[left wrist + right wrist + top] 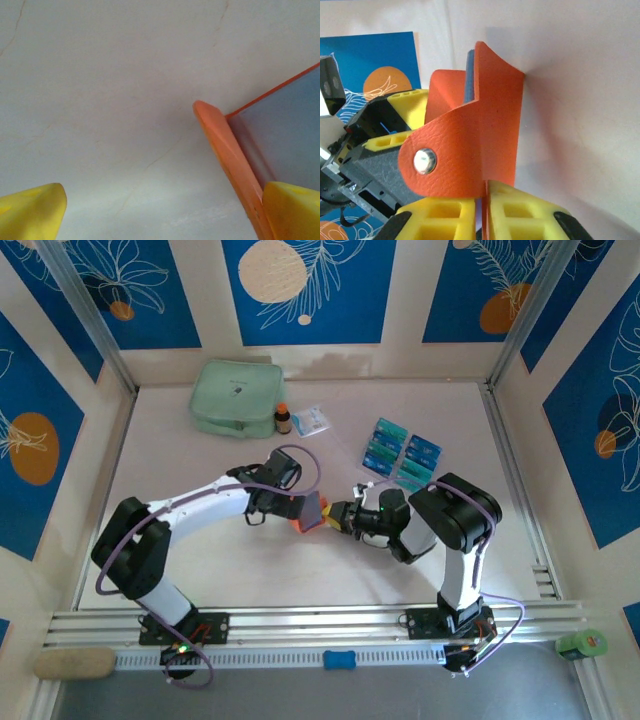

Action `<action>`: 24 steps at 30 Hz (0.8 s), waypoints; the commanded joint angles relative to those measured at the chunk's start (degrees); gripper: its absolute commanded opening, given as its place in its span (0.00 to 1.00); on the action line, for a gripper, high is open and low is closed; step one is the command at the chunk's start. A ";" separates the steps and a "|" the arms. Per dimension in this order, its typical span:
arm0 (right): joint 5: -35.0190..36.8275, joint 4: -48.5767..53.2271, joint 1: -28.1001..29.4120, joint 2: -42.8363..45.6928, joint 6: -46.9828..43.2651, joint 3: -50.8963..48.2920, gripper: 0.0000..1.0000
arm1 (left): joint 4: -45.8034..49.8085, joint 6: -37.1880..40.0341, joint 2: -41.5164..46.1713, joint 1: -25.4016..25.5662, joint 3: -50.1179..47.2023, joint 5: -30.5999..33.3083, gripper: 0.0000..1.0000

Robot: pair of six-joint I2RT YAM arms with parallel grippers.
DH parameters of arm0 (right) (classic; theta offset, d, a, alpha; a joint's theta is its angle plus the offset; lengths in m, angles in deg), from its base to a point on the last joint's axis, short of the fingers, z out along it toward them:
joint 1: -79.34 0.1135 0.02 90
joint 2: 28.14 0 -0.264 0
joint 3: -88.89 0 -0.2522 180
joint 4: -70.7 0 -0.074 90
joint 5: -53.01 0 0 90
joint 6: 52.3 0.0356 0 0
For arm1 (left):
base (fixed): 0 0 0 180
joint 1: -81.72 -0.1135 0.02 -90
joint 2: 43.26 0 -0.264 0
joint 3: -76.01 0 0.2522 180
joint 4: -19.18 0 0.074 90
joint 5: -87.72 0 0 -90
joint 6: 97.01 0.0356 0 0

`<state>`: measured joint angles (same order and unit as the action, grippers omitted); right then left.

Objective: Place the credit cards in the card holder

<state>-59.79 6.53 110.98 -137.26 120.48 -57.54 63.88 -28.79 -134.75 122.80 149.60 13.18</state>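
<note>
The orange card holder stands on edge at the table's middle, between my two grippers. My right gripper is shut on one thin orange flap of the card holder, whose snap-button tab curls to the left. My left gripper is open, its yellow fingers far apart, and the holder's orange edge runs just inside its right finger. The holder's inner face looks grey-blue. Several teal and blue credit cards lie flat in a cluster behind my right gripper; neither gripper touches them.
A mint-green zip pouch lies at the back left, with a small brown bottle and a white-and-blue packet beside it. Patterned walls close in the table on three sides. A green object sits past the front rail.
</note>
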 commanded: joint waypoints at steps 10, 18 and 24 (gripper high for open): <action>6.87 12.19 1.32 12.72 -5.69 -5.81 0.48 | -0.48 4.36 -2.16 0.56 -1.21 3.92 1.00; 16.66 72.27 4.65 36.42 -24.70 10.61 0.48 | -2.06 6.17 -2.00 0.55 -2.78 5.36 1.00; 19.09 84.76 4.40 33.53 -31.61 20.52 0.48 | -4.37 7.05 -1.27 0.58 -4.74 5.98 1.00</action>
<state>-44.17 75.80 115.22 -101.66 95.52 -39.18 60.78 -23.09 -136.45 122.89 146.04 17.79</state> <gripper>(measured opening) 0.476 0.998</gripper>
